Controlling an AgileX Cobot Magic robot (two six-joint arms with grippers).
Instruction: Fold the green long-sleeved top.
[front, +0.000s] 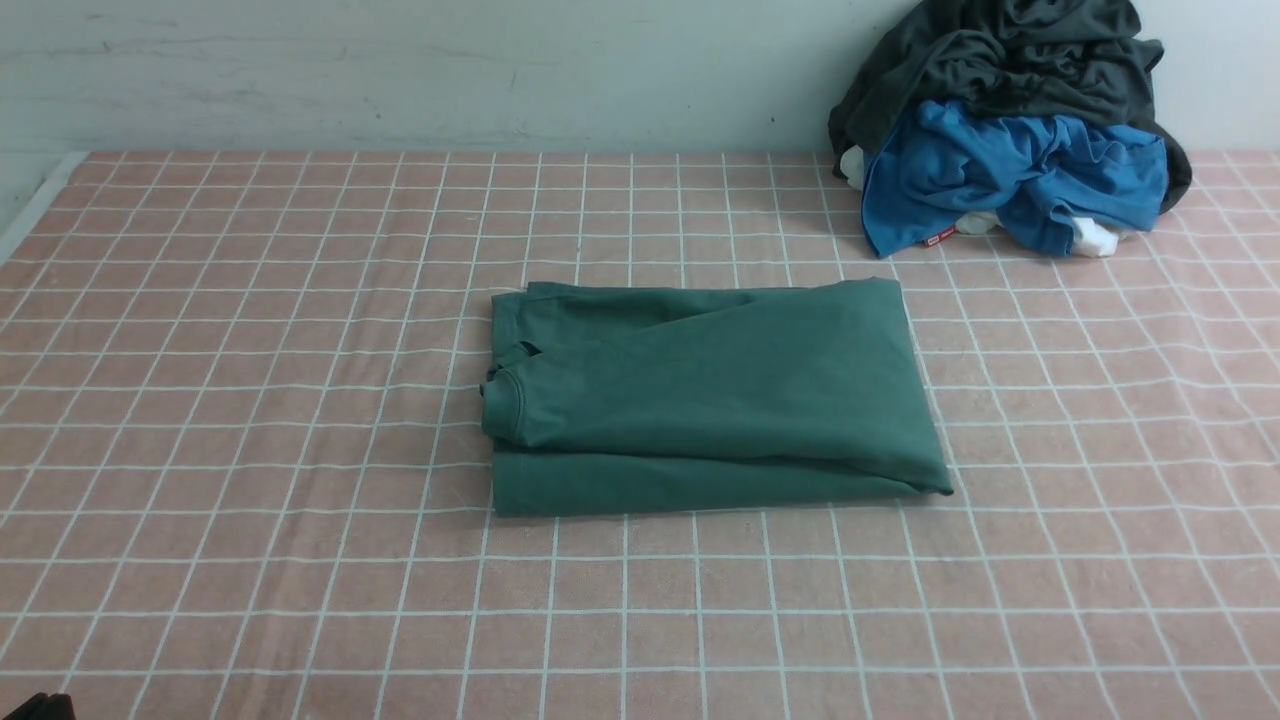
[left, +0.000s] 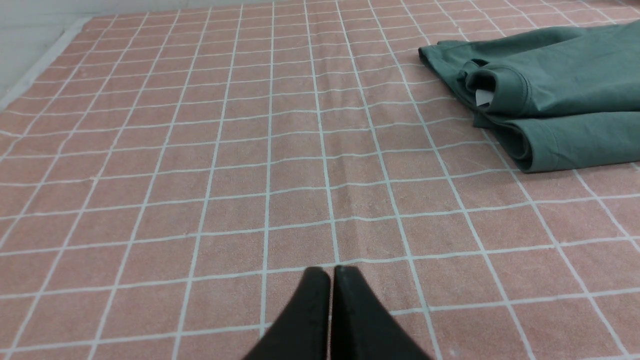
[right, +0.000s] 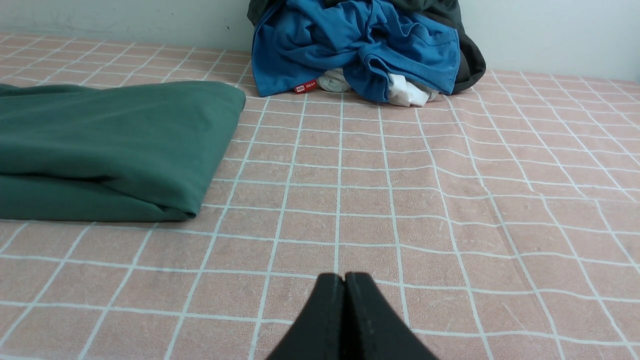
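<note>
Well beyond both end effectors (left: 330, 272) (right: 344, 277): green top (front: 710, 395)

You will find the folded top (front: 715, 395) lying flat near the middle of the checked cloth (front: 250, 400), its neck opening toward the robot's left and its folded-over edge toward the robot's right. Behind it and to the right, against the back wall (front: 450, 70), sits a heap of garments (front: 1010, 150), only a small gap from the top. Your left gripper (left: 330, 280) and right gripper (right: 344, 285) sit over bare cloth nearer the robot, one on each side of the top, touching neither it nor the heap.
</note>
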